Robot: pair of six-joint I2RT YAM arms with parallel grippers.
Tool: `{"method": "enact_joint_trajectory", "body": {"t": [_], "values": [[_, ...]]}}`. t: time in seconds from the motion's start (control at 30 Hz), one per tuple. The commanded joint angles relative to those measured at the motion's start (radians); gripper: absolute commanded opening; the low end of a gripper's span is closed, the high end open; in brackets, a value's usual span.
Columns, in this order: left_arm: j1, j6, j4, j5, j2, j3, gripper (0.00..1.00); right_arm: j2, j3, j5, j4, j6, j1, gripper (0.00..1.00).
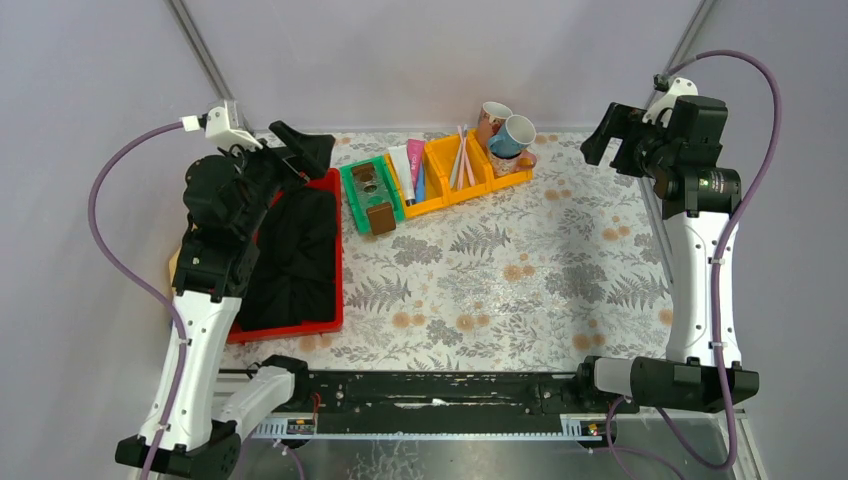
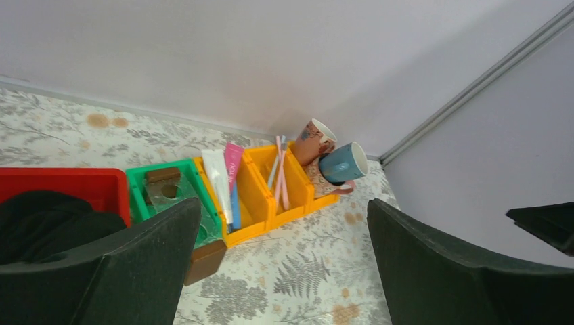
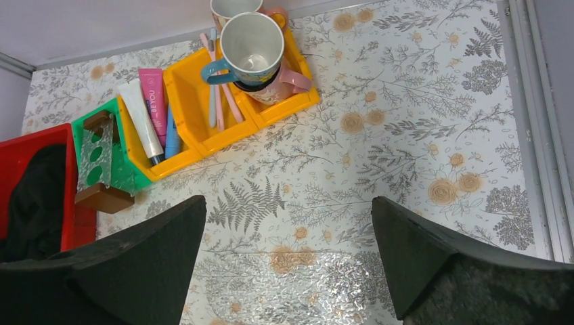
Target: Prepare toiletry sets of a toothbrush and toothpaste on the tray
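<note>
The red tray [image 1: 285, 329] lies at the left with a black cloth [image 1: 295, 250] in it. Three toothpaste tubes, white [image 3: 140, 118], magenta [image 3: 154, 95] and blue [image 3: 171, 139], lie in the left compartment of a yellow bin [image 1: 455, 190]. The toothbrushes [image 3: 220, 101] lean in its middle compartment and also show in the left wrist view [image 2: 279, 172]. My left gripper [image 1: 305, 155] is open and empty above the tray's far end. My right gripper [image 1: 603, 140] is open and empty at the far right, well apart from the bin.
A green bin [image 1: 368, 195] holding a brown block stands between tray and yellow bin, with another brown block [image 1: 381, 218] at its near end. Three mugs [image 1: 505, 130] sit at the yellow bin's right end. A metal rail [image 3: 538, 135] borders the table's right edge.
</note>
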Motion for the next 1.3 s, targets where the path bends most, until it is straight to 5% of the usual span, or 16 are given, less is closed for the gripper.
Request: {"method": "enact_joint_trajectory", "body": {"t": [0.0, 0.2, 0.37, 0.63, 0.97, 1.27], "values": [[0.018, -0.102, 0.061, 0.088, 0.007, 0.003, 1.00, -0.006, 0.006, 0.047, 0.043, 0.019, 0.010, 0.99], [0.023, -0.294, 0.196, 0.190, 0.001, -0.108, 1.00, -0.022, -0.031, -0.062, 0.085, -0.059, 0.013, 0.99], [0.025, -0.443, 0.323, 0.224, -0.004, -0.262, 1.00, -0.024, -0.073, -0.424, 0.053, -0.304, 0.018, 0.99], [0.037, -0.586, 0.361, 0.240, 0.064, -0.386, 1.00, -0.010, -0.143, -0.544, -0.040, -0.497, 0.022, 0.99], [0.045, -0.485, 0.314, 0.210, 0.073, -0.442, 1.00, 0.046, -0.180, -0.567, -0.038, -0.444, 0.022, 0.99], [0.046, -0.535, 0.615, 0.319, -0.015, -0.600, 1.00, -0.052, -0.324, -0.711, 0.130, -0.294, 0.022, 0.99]]}}
